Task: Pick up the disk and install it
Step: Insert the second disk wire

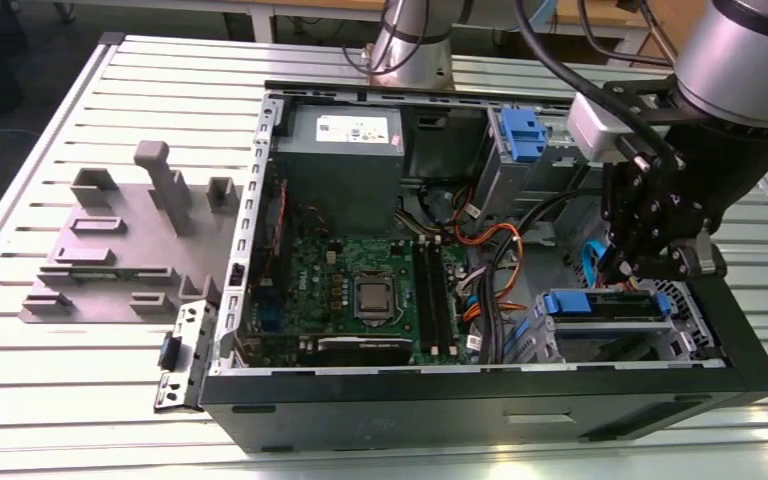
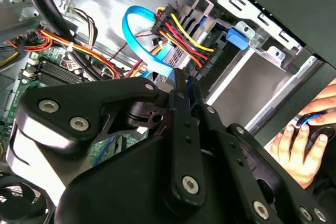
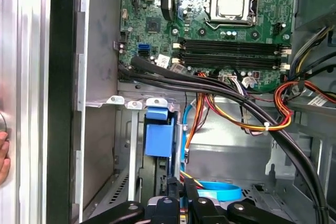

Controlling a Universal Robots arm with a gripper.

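Note:
The disk [image 1: 607, 303] sits in the drive bay at the front corner of the open computer case [image 1: 491, 400], on the exterior view's right; its blue carrier bracket frames it. In the first wrist view the carrier's blue end [image 3: 159, 134] shows edge-on in the bay. My gripper [image 1: 651, 272] hangs inside the case just above and beside the disk. In both wrist views the two black fingers [image 2: 181, 90] stand pressed close together with the blue SATA cable between their tips, and the gripper [image 3: 180, 188] points toward the carrier.
A blue caddy [image 1: 523, 135] stands in the upper bay. Orange, red and black cable bundles [image 3: 247, 114] run beside the motherboard [image 1: 357, 290]. A grey slotted holder block [image 1: 124, 250] lies on the slatted table at the exterior view's left. A person's hand [image 2: 302, 140] rests outside the case.

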